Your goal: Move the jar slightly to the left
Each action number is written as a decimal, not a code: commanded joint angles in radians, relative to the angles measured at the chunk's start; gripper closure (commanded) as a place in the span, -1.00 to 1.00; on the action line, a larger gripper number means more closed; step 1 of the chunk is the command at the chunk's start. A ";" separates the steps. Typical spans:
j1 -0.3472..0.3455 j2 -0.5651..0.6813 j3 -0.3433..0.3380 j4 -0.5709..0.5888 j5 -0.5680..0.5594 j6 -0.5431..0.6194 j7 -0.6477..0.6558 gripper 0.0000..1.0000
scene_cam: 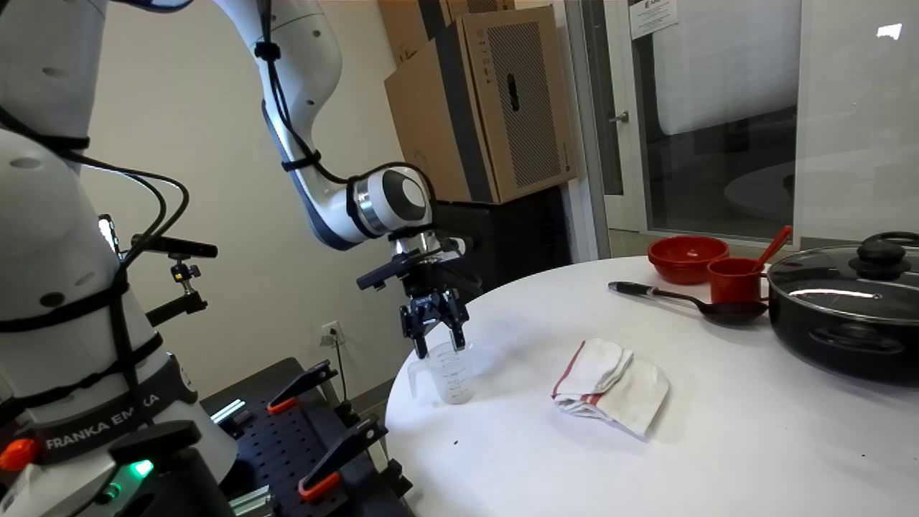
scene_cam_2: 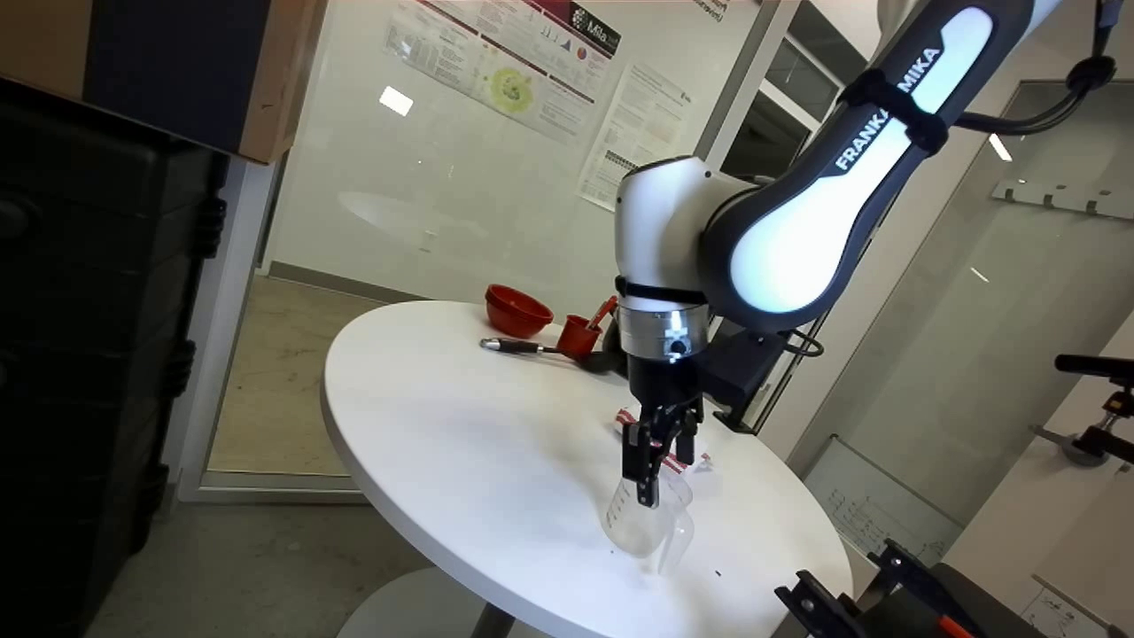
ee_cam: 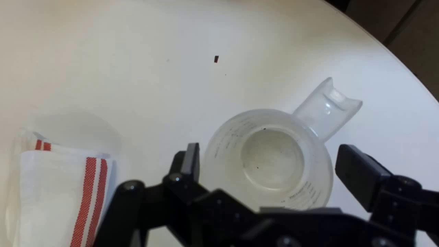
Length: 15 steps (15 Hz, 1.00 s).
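The jar is a clear plastic measuring jug (scene_cam: 454, 377) standing upright on the white round table, near its edge. It also shows in an exterior view (scene_cam_2: 631, 525) and in the wrist view (ee_cam: 223, 147), where its handle points to the upper right. It looks empty apart from small dark specks. My gripper (scene_cam: 439, 352) is open above the jug and points down, also in an exterior view (scene_cam_2: 666, 483). In the wrist view the open fingers (ee_cam: 269, 157) stand on either side of the jug's rim. The left finger is close to the rim; the right one is close to it too.
A folded white cloth with red stripes (scene_cam: 610, 388) lies beside the jug. Farther off are red bowls (scene_cam: 687, 258), a red cup (scene_cam: 735, 281), a black ladle (scene_cam: 729, 311) and a lidded black pan (scene_cam: 847, 316). The table edge (scene_cam_2: 416, 540) is near.
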 commanded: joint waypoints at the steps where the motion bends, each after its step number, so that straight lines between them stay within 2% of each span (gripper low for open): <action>1: -0.045 -0.125 0.029 -0.083 0.060 0.011 -0.124 -1.00; 3: -0.064 -0.157 0.042 -0.090 0.098 0.013 -0.187 -1.00; 9: -0.056 -0.147 0.083 -0.038 0.147 -0.074 -0.279 -1.00; 15: -0.048 -0.113 0.119 0.004 0.143 -0.177 -0.322 -1.00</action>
